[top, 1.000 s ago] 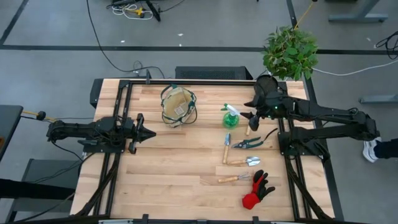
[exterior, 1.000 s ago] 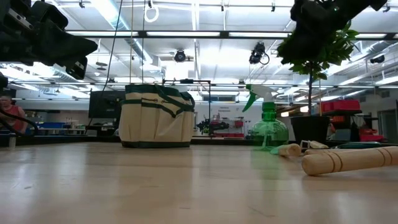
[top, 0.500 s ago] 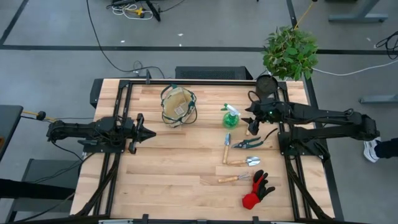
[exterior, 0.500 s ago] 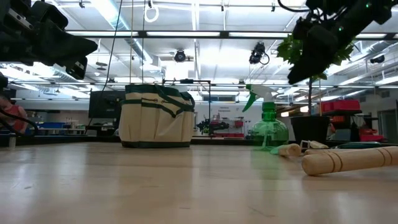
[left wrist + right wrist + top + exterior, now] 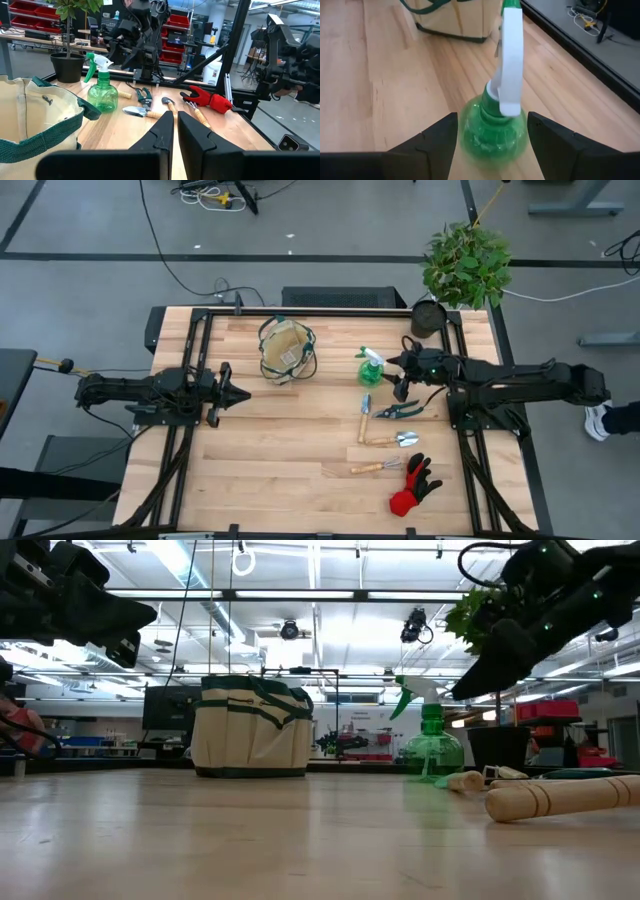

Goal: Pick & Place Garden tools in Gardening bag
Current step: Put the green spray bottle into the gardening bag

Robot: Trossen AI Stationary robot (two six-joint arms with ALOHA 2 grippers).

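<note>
- right gripper: hanging spread wide, just beside green spray bottle, not touching
- left gripper: waiting pressed together, left of gardening bag
- remaining tools lying near the bottle

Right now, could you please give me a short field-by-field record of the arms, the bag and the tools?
right gripper: open, beside the green spray bottle, fingers either side of it in the wrist view, not gripping
left gripper: shut, waiting at the table's left
gardening bag: upright, no tool seen inside
other tools: lying near the glove
</note>
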